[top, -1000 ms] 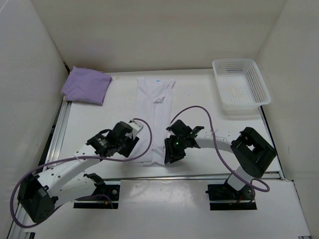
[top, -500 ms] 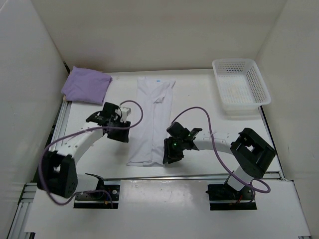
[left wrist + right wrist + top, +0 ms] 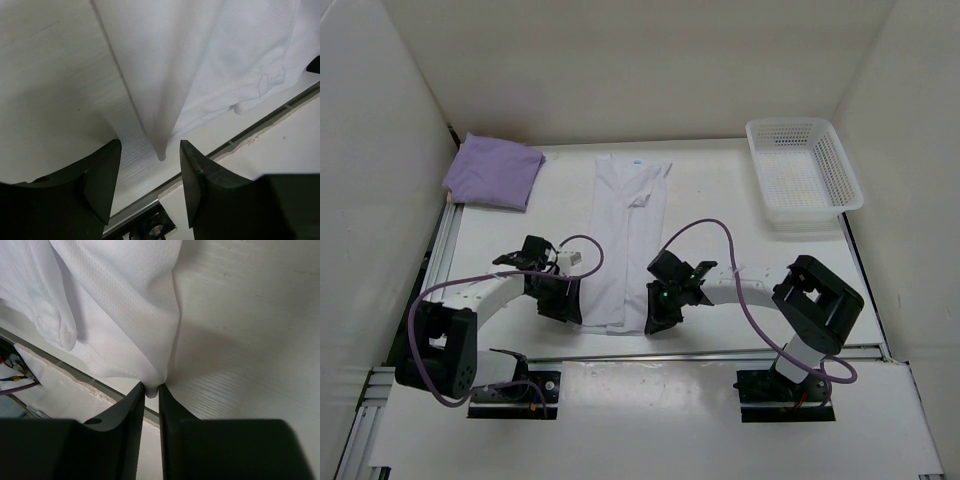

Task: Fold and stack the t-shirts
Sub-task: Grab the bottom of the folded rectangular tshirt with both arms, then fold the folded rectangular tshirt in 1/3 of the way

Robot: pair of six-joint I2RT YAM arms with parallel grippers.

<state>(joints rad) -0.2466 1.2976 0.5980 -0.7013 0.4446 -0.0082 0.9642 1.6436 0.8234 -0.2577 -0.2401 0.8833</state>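
A white t-shirt (image 3: pixel 623 235) lies folded into a long strip down the middle of the table, blue neck label at its far end. My right gripper (image 3: pixel 652 322) is shut on the shirt's near right hem corner (image 3: pixel 151 390), pinched between the fingertips. At the near left corner (image 3: pixel 160 152) my left gripper (image 3: pixel 567 305) stands open, the cloth tip between its fingers (image 3: pixel 102 175) without touching them. A lavender t-shirt (image 3: pixel 492 170) lies folded at the back left. The tan t-shirt is out of view.
A white perforated basket (image 3: pixel 803 175) stands at the back right. The table's near edge and a metal rail (image 3: pixel 650 355) run just in front of the shirt's hem. White walls enclose the table on three sides.
My left gripper has swung in and down to the shirt's near left corner. The right gripper has closed onto the near right corner.
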